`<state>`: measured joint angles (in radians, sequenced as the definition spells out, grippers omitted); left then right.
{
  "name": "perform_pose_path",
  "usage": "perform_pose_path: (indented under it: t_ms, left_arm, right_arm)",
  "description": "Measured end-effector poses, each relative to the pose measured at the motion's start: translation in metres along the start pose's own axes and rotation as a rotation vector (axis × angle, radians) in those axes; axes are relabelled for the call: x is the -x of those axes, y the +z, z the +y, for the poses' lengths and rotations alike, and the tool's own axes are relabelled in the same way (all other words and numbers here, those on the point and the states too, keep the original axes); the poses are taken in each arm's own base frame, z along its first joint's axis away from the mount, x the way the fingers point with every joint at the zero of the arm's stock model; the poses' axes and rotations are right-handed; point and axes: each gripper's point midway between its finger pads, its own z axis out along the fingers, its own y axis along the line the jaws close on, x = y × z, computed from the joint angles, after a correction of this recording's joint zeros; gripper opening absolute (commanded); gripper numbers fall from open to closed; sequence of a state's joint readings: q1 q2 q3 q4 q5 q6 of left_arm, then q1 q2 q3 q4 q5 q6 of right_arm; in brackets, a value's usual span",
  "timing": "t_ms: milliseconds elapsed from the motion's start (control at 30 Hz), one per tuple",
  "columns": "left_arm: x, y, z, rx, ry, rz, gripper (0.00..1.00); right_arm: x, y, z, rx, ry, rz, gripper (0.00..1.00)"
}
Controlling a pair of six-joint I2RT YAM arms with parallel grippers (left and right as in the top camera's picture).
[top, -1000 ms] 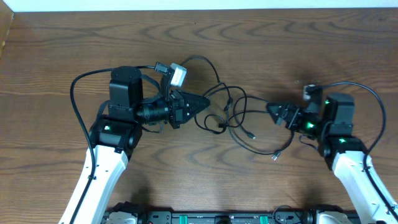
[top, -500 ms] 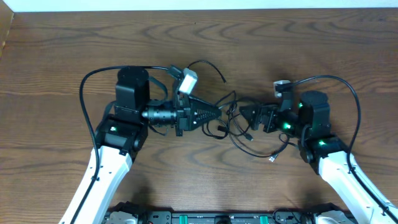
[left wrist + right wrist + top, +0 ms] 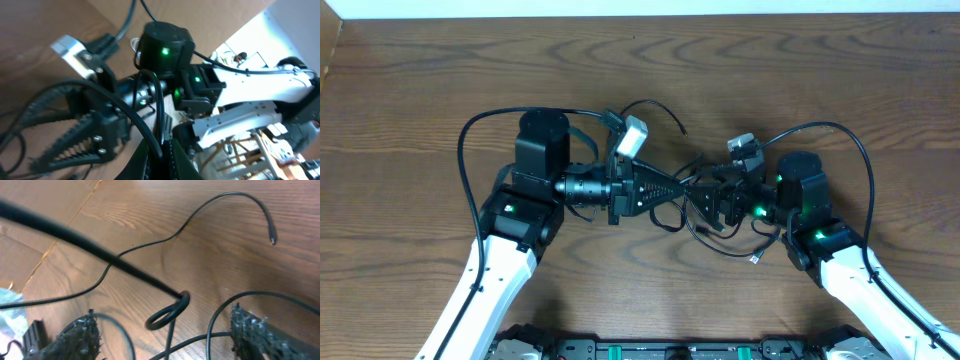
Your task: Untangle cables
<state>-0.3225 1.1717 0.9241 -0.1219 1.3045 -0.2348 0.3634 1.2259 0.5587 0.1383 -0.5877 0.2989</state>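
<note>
Thin black cables (image 3: 672, 222) lie tangled at the table's middle, with one plug end (image 3: 757, 258) trailing to the front right. My left gripper (image 3: 686, 187) points right into the tangle. In the left wrist view it (image 3: 164, 152) is shut on a black cable (image 3: 145, 125) that runs up between its jaws. My right gripper (image 3: 708, 197) faces it from the right, almost tip to tip. Seen from the right wrist, that gripper (image 3: 167, 337) is open, its fingers (image 3: 77, 337) wide apart around a small cable loop (image 3: 167, 316) and crossing strands. A free cable end (image 3: 271, 240) curls off beyond.
The wooden table (image 3: 420, 80) stretches around both arms. Thick black arm cords arc over the left arm (image 3: 465, 135) and the right arm (image 3: 865, 165). A black rail (image 3: 670, 350) runs along the front edge.
Both arms have closed in on the tangle: the left gripper moved right with its cable, the right gripper moved left until the tips nearly meet. The right jaws have narrowed a little.
</note>
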Motion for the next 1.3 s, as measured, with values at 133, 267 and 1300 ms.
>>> perform_pose_path:
  t_ms: [133, 267, 1300]
  left_arm:
    - [-0.006, 0.007, -0.011, -0.050, 0.004, 0.029, 0.08]
    - [-0.012, 0.013, -0.022, -0.099, 0.008, 0.058, 0.08]
    - [-0.032, 0.013, 0.043, 0.289, -0.154, 0.062, 0.68]
  right_arm:
    - [0.002, 0.000, -0.006, -0.035, -0.008, -0.013, 0.72]
    - [0.008, -0.001, -0.011, -0.066, -0.021, -0.038, 0.72]
    - [0.135, -0.071, -0.079, -0.534, -0.155, -0.621, 0.01]
